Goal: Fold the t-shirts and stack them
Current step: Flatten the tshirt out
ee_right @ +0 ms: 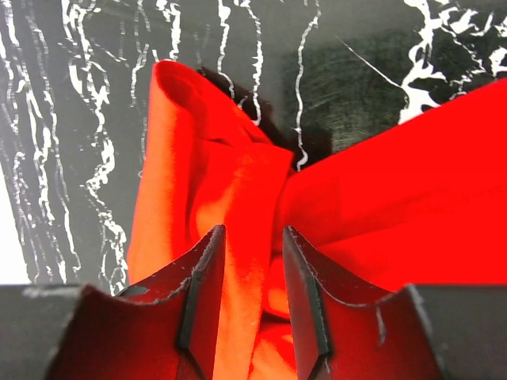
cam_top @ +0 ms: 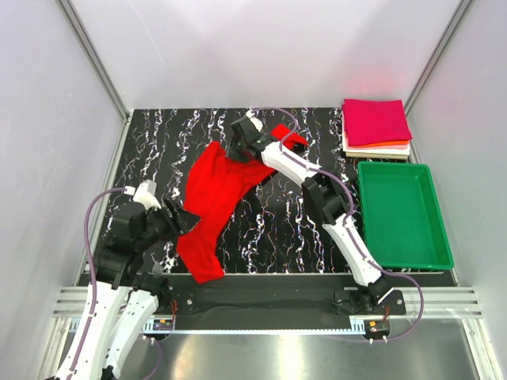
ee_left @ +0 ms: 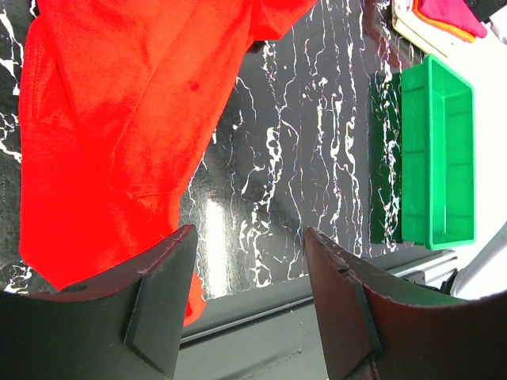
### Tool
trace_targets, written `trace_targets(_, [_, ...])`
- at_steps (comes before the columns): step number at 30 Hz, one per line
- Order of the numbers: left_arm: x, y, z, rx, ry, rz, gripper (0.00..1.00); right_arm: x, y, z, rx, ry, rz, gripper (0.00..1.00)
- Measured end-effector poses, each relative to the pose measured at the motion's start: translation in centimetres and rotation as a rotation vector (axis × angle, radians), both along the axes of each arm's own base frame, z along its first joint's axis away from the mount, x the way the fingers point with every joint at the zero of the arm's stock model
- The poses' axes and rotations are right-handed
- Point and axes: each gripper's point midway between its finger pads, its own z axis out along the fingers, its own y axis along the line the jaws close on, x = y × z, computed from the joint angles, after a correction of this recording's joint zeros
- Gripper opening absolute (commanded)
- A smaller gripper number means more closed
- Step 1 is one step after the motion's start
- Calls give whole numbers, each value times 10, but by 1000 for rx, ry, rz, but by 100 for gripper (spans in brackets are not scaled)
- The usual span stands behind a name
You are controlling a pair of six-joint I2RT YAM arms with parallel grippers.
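Red t-shirt (cam_top: 212,194) is lying crumpled across the left-middle of the desk (cam_top: 277,229), far side down toward the near edge. The right tool (ee_right: 249,237) is part open around a bunched bit at its far end. The left tool (ee_left: 247,236) has its fingers apart with nothing between them, right beside the shirt's near part. The folded stack (cam_top: 377,125), magenta on top, sits far right behind the green tray (cam_top: 400,214).

Red t-shirt (cam_top: 214,194): soft matt cloth, loosely creased. Folded t-shirts (cam_top: 375,120): matt cloth, lying flat and smooth. Table top (cam_top: 277,229): black with white marble veining, smooth and glossy, showing bright reflections. Green tray (cam_top: 400,214): smooth moulded plastic with a slight sheen. Left gripper (ee_left: 247,233) fingers (ee_left: 158,309): black, matt, hard plastic. Front rail (cam_top: 447,305): bare silvery metal.
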Motion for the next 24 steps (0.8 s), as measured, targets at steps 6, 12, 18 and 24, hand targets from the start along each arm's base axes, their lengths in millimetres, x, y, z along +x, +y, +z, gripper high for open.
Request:
trace_targets(6, [0, 0, 0, 0, 0, 0, 61, 5, 0, -7, -10, 0, -16, 28])
trace_targets(12, [1, 0, -2, -4, -4, 3, 60, 12, 8, -11, 2, -12, -5, 0])
trace_targets(18, [9, -4, -21, -9, 60, 6, 60, 8, 1, -2, -19, -21, 8, 0])
trace_targets(24, [18, -8, -45, 9, 187, -1, 59, -24, -58, 51, -70, -15, -31, 0])
